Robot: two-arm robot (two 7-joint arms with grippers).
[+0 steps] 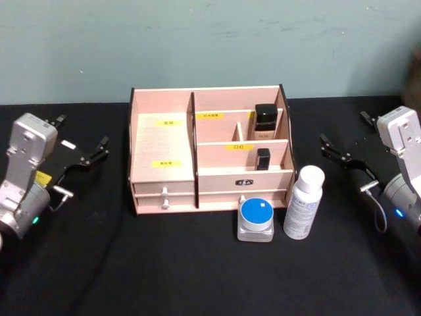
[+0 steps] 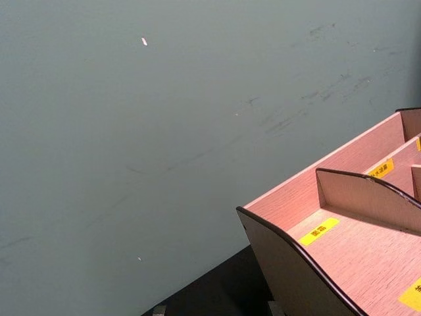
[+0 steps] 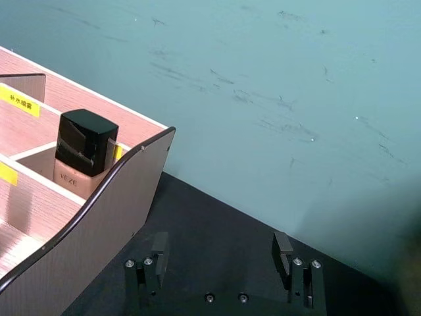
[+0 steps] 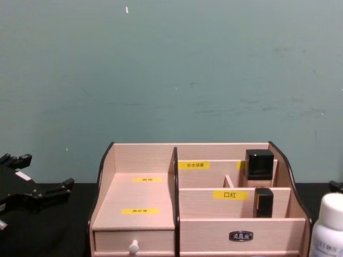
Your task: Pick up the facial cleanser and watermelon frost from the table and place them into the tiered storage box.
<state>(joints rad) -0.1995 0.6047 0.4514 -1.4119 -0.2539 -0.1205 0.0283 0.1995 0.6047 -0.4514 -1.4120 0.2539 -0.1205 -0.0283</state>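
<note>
Before the pale wooden tiered storage box [image 1: 151, 146], lower right, stand a white bottle [image 1: 304, 203] and blue-lidded jar [image 1: 256, 218], probably the frost; centre your spread right gripper [image 1: 343, 129] on the bottle; left gripper [image 1: 83, 130] idles spread, far left

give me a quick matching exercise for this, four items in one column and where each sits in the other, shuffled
Items
1. white bottle
2. blue-lidded jar
3. black-capped bottle
4. small black item

Places
A. rear right compartment of the tiered storage box
B. on the table before the box's lower right front panel
C. middle tier of the box, right end
D. on the table by the box's front right corner

Pairs: 1-D, 2-B, 3-A, 4-C

Left gripper and right gripper are open at the sides.
</note>
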